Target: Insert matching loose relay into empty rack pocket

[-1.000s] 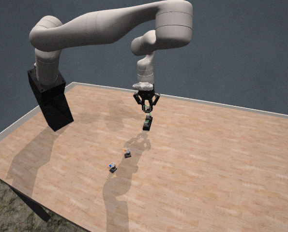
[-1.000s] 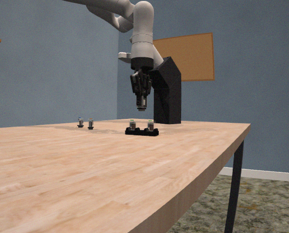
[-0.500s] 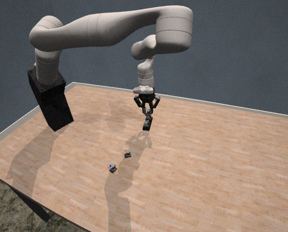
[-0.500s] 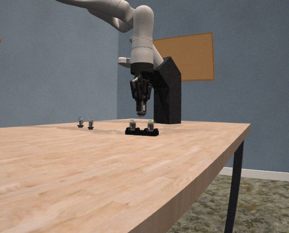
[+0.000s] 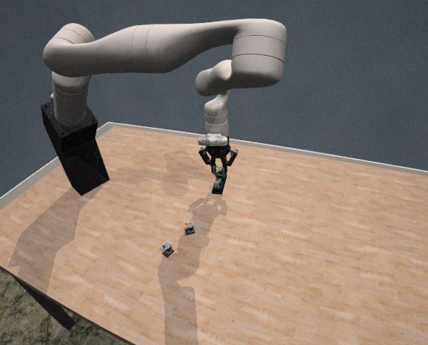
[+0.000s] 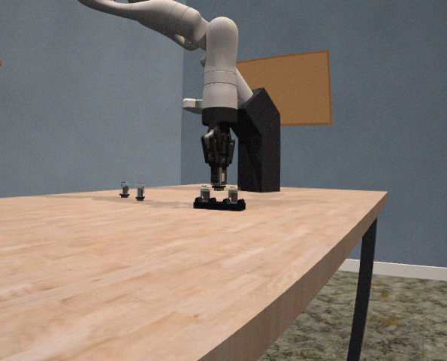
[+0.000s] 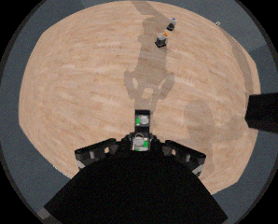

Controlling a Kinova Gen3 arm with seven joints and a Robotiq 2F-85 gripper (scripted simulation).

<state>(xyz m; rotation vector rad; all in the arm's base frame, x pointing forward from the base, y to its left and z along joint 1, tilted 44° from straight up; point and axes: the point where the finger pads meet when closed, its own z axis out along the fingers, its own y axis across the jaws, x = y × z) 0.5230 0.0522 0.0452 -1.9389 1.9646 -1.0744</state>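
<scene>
The black rack point(image 5: 217, 192) point(image 6: 219, 207) point(image 7: 142, 112) holds two green-button relays in its outer pockets: one point(image 6: 204, 195) at the left and one point(image 6: 234, 195) at the right in the exterior view. The middle pocket between them is empty. My gripper point(image 5: 219, 172) point(image 6: 218, 177) point(image 7: 141, 137) is shut on a third green-button relay point(image 5: 219, 171) point(image 6: 222, 177) point(image 7: 139, 141), held upright, button up. Its dark base hangs a little above the rack, in line with the middle pocket in the exterior view. One rack relay is hidden behind the gripper in the top view.
A loose orange-button relay point(image 5: 189, 228) point(image 6: 140, 192) point(image 7: 160, 41) and a loose blue-button relay point(image 5: 167, 249) point(image 6: 125, 189) point(image 7: 171, 25) stand upright on the wooden table point(image 5: 299, 241) point(image 6: 137, 271) point(image 7: 83, 84), away from the rack. The arm's black pedestal point(image 5: 83, 163) point(image 6: 259, 155) stands at the table's far side.
</scene>
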